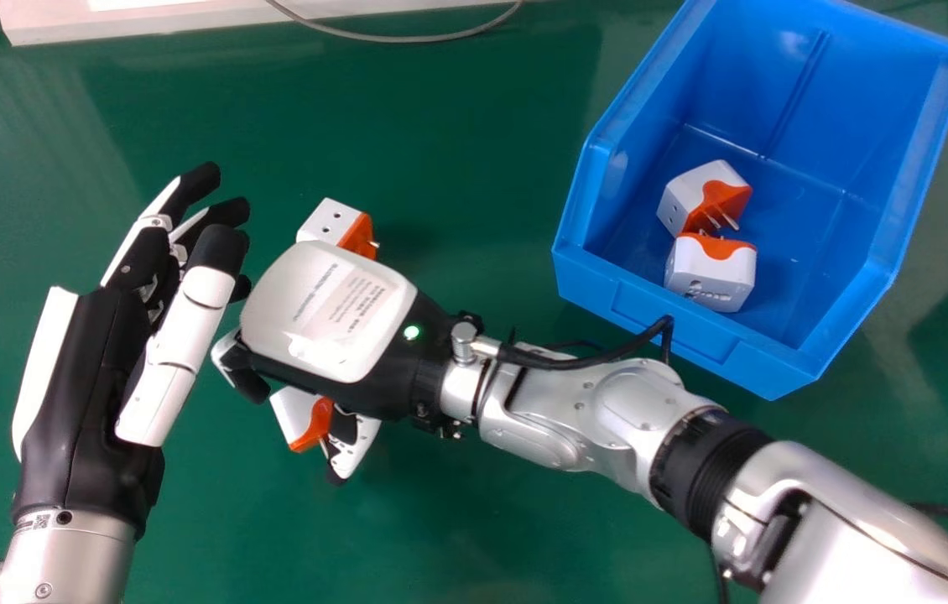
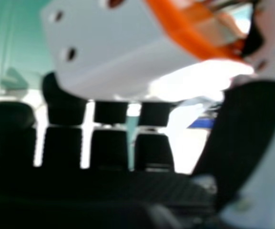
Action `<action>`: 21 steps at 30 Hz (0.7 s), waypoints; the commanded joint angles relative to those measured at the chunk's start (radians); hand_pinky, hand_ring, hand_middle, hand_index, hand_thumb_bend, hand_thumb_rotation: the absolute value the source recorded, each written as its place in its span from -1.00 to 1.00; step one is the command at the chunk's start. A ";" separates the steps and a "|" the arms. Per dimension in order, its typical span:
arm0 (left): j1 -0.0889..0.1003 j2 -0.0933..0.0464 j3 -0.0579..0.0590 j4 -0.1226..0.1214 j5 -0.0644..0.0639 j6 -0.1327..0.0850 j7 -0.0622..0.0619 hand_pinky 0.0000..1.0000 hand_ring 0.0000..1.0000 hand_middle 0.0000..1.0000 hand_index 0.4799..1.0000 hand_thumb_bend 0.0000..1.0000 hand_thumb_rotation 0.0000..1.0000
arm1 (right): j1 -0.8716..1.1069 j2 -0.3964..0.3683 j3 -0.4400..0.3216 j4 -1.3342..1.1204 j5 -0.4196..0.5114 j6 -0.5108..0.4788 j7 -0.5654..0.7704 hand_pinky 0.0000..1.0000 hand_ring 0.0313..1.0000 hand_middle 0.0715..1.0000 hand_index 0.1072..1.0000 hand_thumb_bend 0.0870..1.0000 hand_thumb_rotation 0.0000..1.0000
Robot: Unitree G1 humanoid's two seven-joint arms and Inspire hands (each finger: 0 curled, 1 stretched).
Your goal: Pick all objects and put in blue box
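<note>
Apparently about halfway: one plug adapter (image 1: pixel 705 197) and another adapter (image 1: pixel 711 273) sit in the blue box (image 1: pixel 596 281), right of the right robot hand (image 1: pixel 327 310). Left to box are a plug (image 1: pixel 330 222) just beyond that hand and a second plug (image 1: pixel 296 415) at its near side; it grips this one. The left robot hand (image 1: pixel 88 377) is spread.

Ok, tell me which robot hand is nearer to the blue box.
Right. The right robot hand is left of the blue box in the head view, outside it; the left robot hand is farther off that same side.
</note>
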 commanded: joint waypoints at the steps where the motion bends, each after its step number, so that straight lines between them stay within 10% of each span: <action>1: -0.017 0.014 0.014 0.001 -0.009 -0.010 -0.003 0.58 0.70 0.73 0.60 0.45 0.71 | 0.029 -0.021 -0.039 -0.083 0.047 0.007 0.036 -0.74 -0.78 -0.71 -0.16 -0.08 -0.82; 21: -0.073 0.023 0.047 0.059 -0.022 0.003 0.007 0.58 0.70 0.73 0.61 0.47 0.72 | 0.299 -0.209 -0.156 -0.587 0.066 0.098 0.185 -0.32 -0.26 -0.11 -0.07 -0.10 -0.99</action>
